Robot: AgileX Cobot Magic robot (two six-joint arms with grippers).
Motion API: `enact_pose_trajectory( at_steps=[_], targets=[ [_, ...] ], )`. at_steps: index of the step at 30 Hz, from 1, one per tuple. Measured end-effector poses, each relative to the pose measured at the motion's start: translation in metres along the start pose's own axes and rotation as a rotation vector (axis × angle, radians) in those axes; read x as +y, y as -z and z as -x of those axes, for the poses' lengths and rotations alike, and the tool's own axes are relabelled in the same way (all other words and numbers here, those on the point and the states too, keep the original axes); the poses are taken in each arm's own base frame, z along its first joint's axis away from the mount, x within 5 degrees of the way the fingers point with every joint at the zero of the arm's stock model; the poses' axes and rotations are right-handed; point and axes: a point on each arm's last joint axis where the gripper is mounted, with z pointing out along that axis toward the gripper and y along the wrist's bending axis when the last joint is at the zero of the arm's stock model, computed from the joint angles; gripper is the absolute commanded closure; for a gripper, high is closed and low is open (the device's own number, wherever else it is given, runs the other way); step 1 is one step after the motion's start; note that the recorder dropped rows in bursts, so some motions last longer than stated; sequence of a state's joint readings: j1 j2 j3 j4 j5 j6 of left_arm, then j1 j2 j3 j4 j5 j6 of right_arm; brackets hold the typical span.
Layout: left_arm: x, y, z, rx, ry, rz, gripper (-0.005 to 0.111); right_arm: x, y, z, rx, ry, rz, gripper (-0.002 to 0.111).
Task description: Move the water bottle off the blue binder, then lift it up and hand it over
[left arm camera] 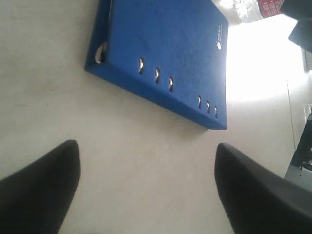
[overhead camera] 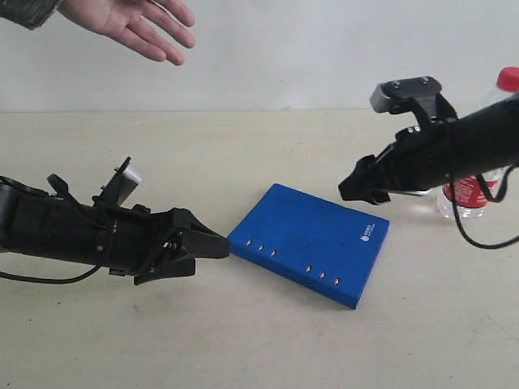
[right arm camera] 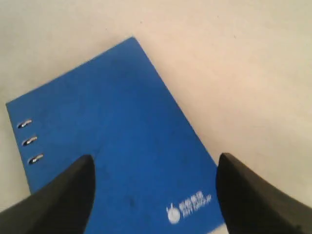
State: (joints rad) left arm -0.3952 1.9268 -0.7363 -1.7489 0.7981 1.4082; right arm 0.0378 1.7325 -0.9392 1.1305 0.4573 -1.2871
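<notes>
The blue binder (overhead camera: 308, 243) lies flat in the middle of the table, its top bare. The water bottle (overhead camera: 464, 193) stands upright on the table to the binder's right, mostly hidden behind my right arm; its red cap (overhead camera: 508, 79) shows above the arm. My right gripper (overhead camera: 361, 190) hovers open over the binder's logo corner (right arm camera: 187, 207), holding nothing. My left gripper (overhead camera: 212, 247) is open and empty, low by the binder's left corner. In the left wrist view the binder (left arm camera: 165, 48) lies ahead of the open gripper (left arm camera: 146, 145), with the bottle (left arm camera: 258, 9) beyond it.
A person's open hand (overhead camera: 134, 24) reaches in at the upper left, above the far side of the table. The beige tabletop (overhead camera: 243, 340) runs to a white wall behind. A black cable (overhead camera: 478, 239) loops under my right arm.
</notes>
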Motion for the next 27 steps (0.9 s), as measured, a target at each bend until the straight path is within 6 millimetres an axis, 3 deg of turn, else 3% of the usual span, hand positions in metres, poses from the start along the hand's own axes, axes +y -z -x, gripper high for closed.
enact_pose_trajectory(
  at_steps=[3, 10, 15, 21, 27],
  targets=[
    [0.0, 0.0, 0.0, 0.0, 0.0, 0.0, 0.035, -0.002, -0.02, 0.014, -0.003, 0.033, 0.013, 0.045],
    [-0.003, 0.0, -0.001, 0.006, -0.001, -0.03, 0.035, -0.018, -0.06, 0.02, 0.033, 0.033, 0.006, 0.045],
    [-0.005, 0.0, 0.0, 0.008, -0.001, -0.049, 0.035, -0.023, -0.068, 0.014, 0.082, 0.055, -0.01, 0.045],
    [-0.012, 0.0, 0.017, -0.03, -0.047, -0.066, 0.035, -0.028, -0.083, -0.006, 0.204, 0.02, -0.009, 0.045],
    [-0.016, 0.0, 0.028, -0.053, -0.073, -0.073, 0.035, -0.02, -0.08, -0.01, 0.271, 0.011, 0.093, 0.045]
  ],
)
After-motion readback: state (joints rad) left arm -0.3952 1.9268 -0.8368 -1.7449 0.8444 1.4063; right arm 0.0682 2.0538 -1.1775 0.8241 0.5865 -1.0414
